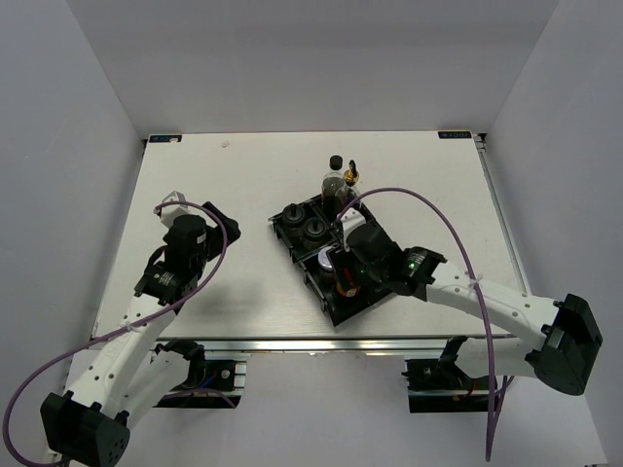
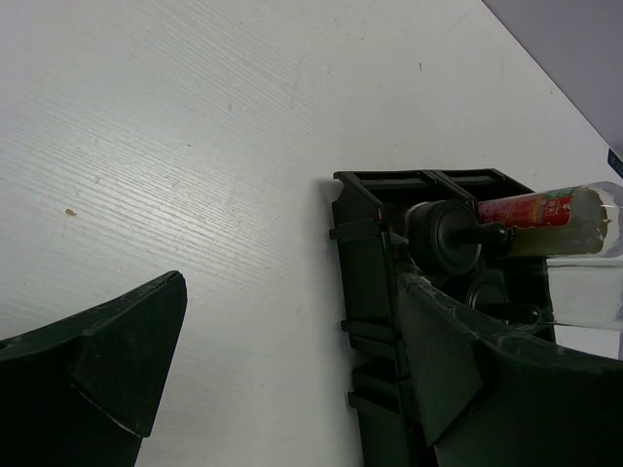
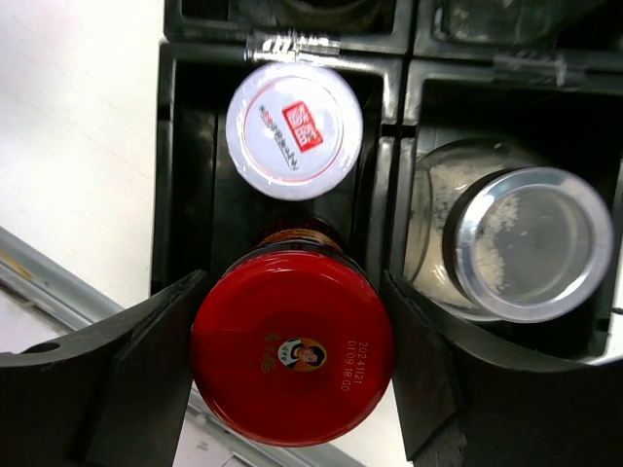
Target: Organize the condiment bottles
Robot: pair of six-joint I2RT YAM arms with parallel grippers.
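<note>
The red-lidded jar (image 3: 292,355) is standing low in the right wrist view, sharing a tray (image 3: 180,175) compartment with a white-lidded jar (image 3: 294,129) just above it, while a silver-lidded jar (image 3: 531,243) is occupying the compartment to the right. The right claw (image 3: 292,282) is pinching the red lid from both sides. The left claw (image 2: 292,292) is hanging wide open and empty over the worktop (image 2: 195,146).

The surface (image 1: 234,292) is white and flat, with thin lines running across it. A tiny brown speck (image 2: 69,211) sits on it. A shiny metal rail (image 1: 292,344) runs along its near edge. A small dark tag (image 1: 164,138) sits at each far corner. Plain pale grey walls (image 1: 311,58) stand at the back and on both sides. The light is soft and even.
</note>
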